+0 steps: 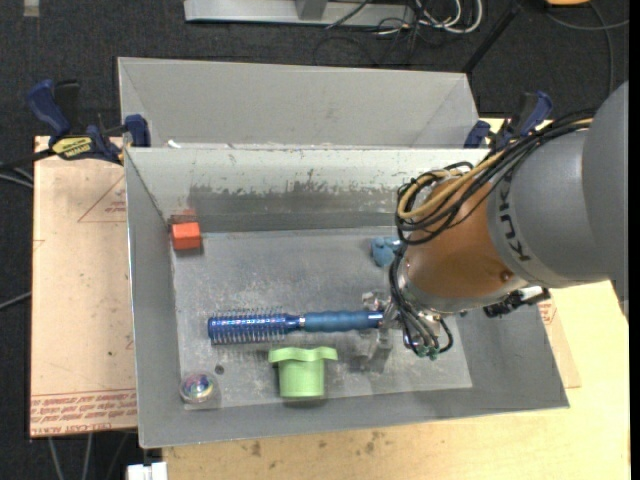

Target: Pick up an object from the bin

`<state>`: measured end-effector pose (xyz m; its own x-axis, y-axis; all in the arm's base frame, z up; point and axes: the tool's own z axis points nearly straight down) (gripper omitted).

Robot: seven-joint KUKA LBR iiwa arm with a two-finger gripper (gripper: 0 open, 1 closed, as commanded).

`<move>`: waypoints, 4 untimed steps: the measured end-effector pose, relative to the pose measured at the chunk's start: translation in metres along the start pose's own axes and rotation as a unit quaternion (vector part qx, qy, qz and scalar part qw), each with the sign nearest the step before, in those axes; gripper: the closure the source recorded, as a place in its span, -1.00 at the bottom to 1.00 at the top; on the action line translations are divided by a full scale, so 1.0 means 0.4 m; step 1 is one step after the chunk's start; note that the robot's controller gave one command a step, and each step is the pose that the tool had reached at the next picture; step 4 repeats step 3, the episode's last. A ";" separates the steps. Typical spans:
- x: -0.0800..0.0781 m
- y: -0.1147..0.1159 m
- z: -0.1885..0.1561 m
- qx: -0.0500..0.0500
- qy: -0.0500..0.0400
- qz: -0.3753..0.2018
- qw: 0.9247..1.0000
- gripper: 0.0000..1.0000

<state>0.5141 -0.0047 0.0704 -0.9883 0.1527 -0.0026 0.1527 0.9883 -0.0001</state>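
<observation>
My gripper (377, 348) is down at the bin (150, 298) floor, right of centre, at the handle end of a blue hairbrush (270, 324). The brush lies across the middle, bristles toward the left wall. Can't tell how far the gripper is parted or whether it has the handle. Green flanged cylinder (300, 371) sits just in front of the brush. Orange block (186, 236) is near the back-left corner. Small shiny ball (198, 388), maybe a marble, is in the front-left corner. Small blue piece (383, 252) lies near the back wall, partly under my arm (560, 208).
</observation>
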 end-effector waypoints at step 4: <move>0.042 0.013 -0.461 -0.001 -0.003 -0.083 0.997 1.00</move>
